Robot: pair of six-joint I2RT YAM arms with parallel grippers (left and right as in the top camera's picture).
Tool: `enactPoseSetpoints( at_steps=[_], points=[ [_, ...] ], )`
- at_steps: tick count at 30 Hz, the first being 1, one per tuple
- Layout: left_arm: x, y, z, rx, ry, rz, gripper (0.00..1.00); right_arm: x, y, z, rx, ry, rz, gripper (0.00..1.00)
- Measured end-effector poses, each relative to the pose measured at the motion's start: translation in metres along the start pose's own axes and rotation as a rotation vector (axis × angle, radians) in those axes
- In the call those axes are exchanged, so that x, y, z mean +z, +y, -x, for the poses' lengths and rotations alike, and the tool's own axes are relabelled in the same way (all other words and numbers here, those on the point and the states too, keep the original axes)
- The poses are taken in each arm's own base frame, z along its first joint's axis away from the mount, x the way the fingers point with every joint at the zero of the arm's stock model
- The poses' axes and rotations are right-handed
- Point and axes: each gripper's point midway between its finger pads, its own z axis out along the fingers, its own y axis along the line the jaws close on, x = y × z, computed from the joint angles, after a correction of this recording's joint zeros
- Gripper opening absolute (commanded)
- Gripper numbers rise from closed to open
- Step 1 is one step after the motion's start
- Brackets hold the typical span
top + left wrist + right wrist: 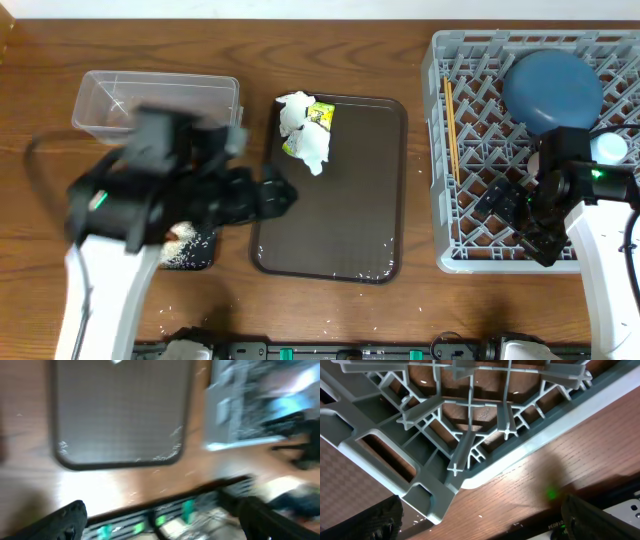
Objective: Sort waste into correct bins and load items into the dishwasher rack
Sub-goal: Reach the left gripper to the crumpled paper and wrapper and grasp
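Napkins [312, 150], crumpled and touching a green-yellow wrapper [322, 113], lay at the upper left of the brown serving tray [350, 210]; light and soft, they seemed best pinched at a raised fold. Left end effector [165, 525] and right end effector [480, 520] gaped wide, empty

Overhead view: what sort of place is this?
Probably a lab bench staged as a dish-clearing station: wooden table, grey dishwasher rack holding a blue plate and chopsticks, brown tray with crumpled napkins.
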Motion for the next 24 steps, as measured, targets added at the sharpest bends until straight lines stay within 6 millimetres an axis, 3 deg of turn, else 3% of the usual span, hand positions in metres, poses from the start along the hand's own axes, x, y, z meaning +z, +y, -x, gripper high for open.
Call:
enactPoseSetpoints(
  at_steps=[4,8,12,18,24],
  points=[
    [0.058,0.000,0.031,0.112,0.085,0.241,0.98,0.000,0.000,0.000,0.000,0.000,0.001,0.99],
    [0.124,0.019,0.058,0.167,0.123,0.427,0.98,0.000,0.000,0.000,0.000,0.001,0.001,0.99],
    [0.175,0.040,0.086,0.123,0.103,0.510,0.98,0.000,0.000,0.000,0.000,0.001,0.001,0.99],
    [0.210,0.056,0.131,0.011,-0.010,0.472,0.98,0.000,0.000,0.000,0.000,0.001,0.002,0.99],
    [0.230,0.034,0.163,0.014,-0.130,0.359,0.96,0.000,0.000,0.000,0.000,0.001,0.002,0.99]
  ],
)
